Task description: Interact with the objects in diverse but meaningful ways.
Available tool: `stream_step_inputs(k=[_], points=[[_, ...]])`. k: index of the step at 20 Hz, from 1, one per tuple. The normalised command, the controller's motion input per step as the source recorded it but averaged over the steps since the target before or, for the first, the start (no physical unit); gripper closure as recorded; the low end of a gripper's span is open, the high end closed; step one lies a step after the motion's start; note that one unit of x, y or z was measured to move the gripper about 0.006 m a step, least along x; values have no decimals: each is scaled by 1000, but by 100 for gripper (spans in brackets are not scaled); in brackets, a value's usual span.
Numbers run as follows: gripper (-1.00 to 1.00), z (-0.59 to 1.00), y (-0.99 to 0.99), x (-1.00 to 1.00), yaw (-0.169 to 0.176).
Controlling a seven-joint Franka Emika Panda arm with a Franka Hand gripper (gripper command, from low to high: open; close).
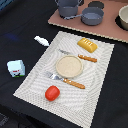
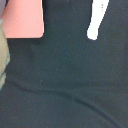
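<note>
In the exterior view a red tomato (image 1: 52, 92) lies on the near part of a pale placemat (image 1: 35, 80). A yellow ridged bread loaf (image 1: 87, 45) lies at its far side. The white-and-blue milk carton (image 1: 16, 68) stands on the black cloth, off the mat towards the exterior view's left. A small white bottle (image 1: 41, 41) lies on its side by the mat's far left corner. Two dark grey pots (image 1: 92, 16) (image 1: 68, 7) stand on a pinkish board (image 1: 60, 21) at the back. A gripper finger is at the wrist view's left edge. The wrist view shows black cloth, a pink board corner (image 2: 22, 19) and a white elongated object (image 2: 96, 22), perhaps the bottle.
A beige plate (image 1: 69, 66) sits in the middle of the mat, with a wooden-handled fork (image 1: 65, 80) on its near side and a knife (image 1: 79, 56) on its far side. A pale bowl (image 1: 123, 17) stands at the back right.
</note>
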Motion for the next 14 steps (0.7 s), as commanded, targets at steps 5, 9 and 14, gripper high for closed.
stream_step_inputs(k=[5, 9, 14], points=[[-100, -3, 21, 345, -21], [-100, -6, 3, 133, -15], [-100, -69, -18, 217, -32]])
